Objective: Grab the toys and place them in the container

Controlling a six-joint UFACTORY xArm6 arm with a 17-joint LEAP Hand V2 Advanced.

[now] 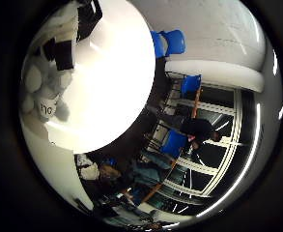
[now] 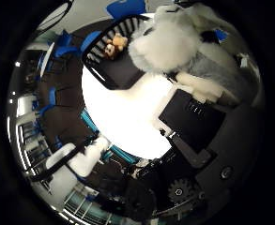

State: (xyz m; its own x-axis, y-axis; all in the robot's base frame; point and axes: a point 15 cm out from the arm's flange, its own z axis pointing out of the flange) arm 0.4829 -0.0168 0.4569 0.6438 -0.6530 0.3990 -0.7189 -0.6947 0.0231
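- My hand is closed around a grey and white plush toy; the fur bulges out past my white and black fingers, so I judge it is clamped against the palm and not just resting there.
- I take this for the carry stage: the toy is up off the white table and sits just beside the dark container, near its rim.
- The container stands on the table, and a small brown teddy already lies inside it, toward the wall away from my toy. That leaves bare floor in the container on the side nearer me, which is where I would aim the drop.
- In the little finger side view my fingers show curled, white pads with black parts, against the round tabletop's bright surface.
- Beyond the container, off the table, are blue chairs and glass partitions; they are well apart from the container and do not bear on the move.
- What stands in the way: only the container's near wall. The plush is bulky, so it could catch on that rim if I let go too low or too soon.
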